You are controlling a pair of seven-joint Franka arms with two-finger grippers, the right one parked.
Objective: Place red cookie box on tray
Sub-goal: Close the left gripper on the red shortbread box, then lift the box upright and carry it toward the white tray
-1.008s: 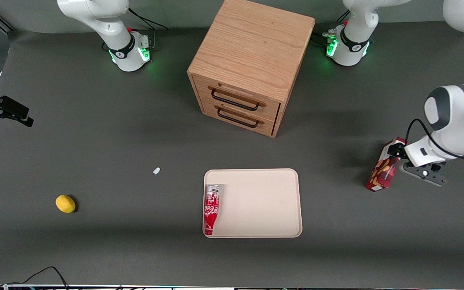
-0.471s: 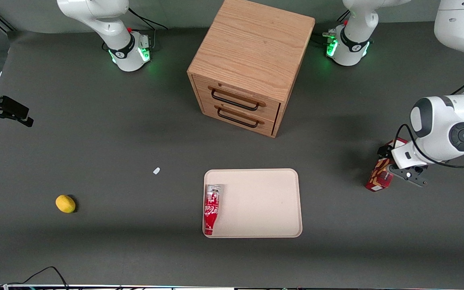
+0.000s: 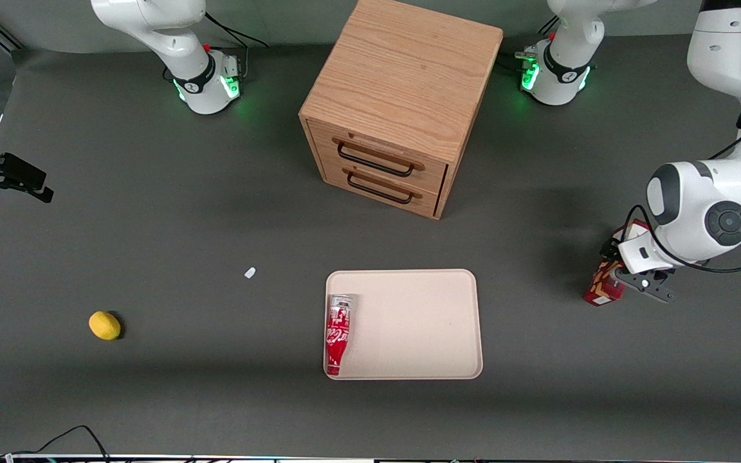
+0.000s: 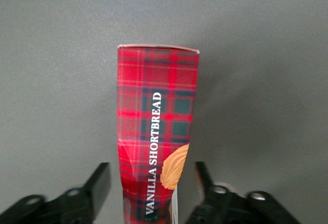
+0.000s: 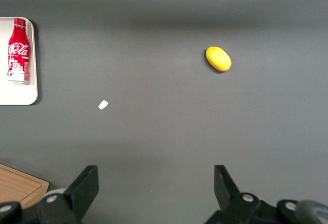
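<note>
At frame right, your gripper (image 3: 616,269) straddles the red cookie box (image 3: 603,286), jaws spread; light, crushable cardboard—pinch mid-length gently.

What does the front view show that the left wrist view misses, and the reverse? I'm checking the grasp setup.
Of the two, only the front view shows the tray, the red bottle lying in it, the wooden cabinet and the lemon. Only the left wrist view shows the gripper open, fingers straddling the box with gaps, plus the VANILLA SHORTBREAD lettering. Both show the red cookie box standing on the table.
</note>
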